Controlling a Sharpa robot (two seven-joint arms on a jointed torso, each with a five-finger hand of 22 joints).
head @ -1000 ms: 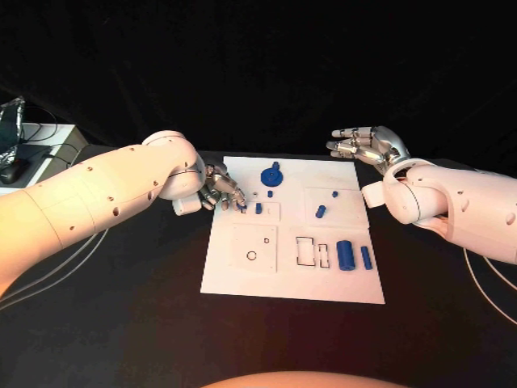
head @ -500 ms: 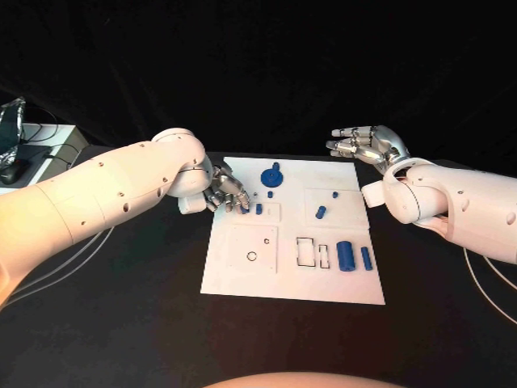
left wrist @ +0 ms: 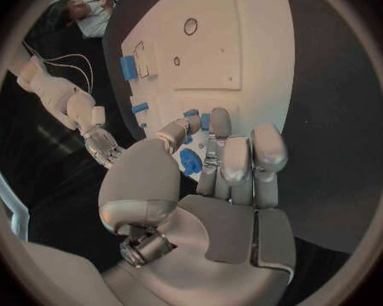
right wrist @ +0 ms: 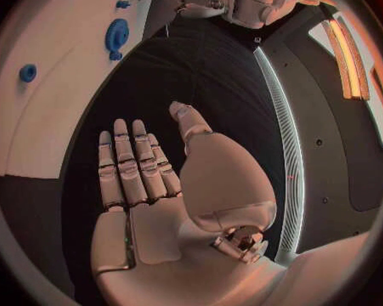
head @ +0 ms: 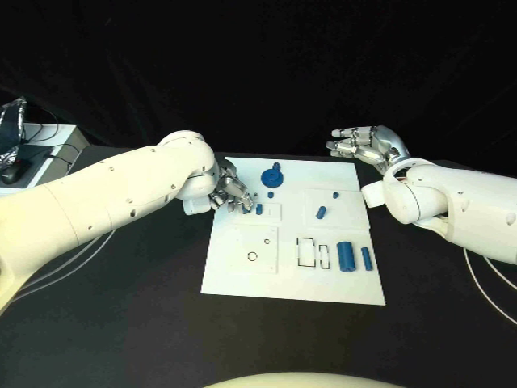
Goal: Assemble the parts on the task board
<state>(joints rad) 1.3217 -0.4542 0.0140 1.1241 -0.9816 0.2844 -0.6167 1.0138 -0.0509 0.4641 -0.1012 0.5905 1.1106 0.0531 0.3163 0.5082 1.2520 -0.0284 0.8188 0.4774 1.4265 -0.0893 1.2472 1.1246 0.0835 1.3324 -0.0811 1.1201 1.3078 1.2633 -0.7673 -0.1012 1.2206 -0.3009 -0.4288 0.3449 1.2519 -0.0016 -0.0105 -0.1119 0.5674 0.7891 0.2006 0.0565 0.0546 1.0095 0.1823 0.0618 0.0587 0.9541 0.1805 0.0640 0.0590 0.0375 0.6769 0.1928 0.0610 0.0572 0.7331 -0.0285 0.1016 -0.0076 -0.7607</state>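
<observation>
The white task board lies mid-table. On it are a blue gear, small pegs, a short piece and two cylinders near the right edge. My left hand hovers over the board's far left corner with fingers curled nearly shut, their tips beside the small pegs and just past the gear; I see nothing held in it. My right hand is raised beyond the board's far right corner, flat and empty. The gear lies ahead of its fingers.
Outlined slots and a small round hole mark the board's near half. Grey boxes with cables sit at the table's far left. Black tabletop surrounds the board.
My left arm has swung a little to the right, carrying its hand slightly further over the board's corner. The right hand and the parts have stayed put.
</observation>
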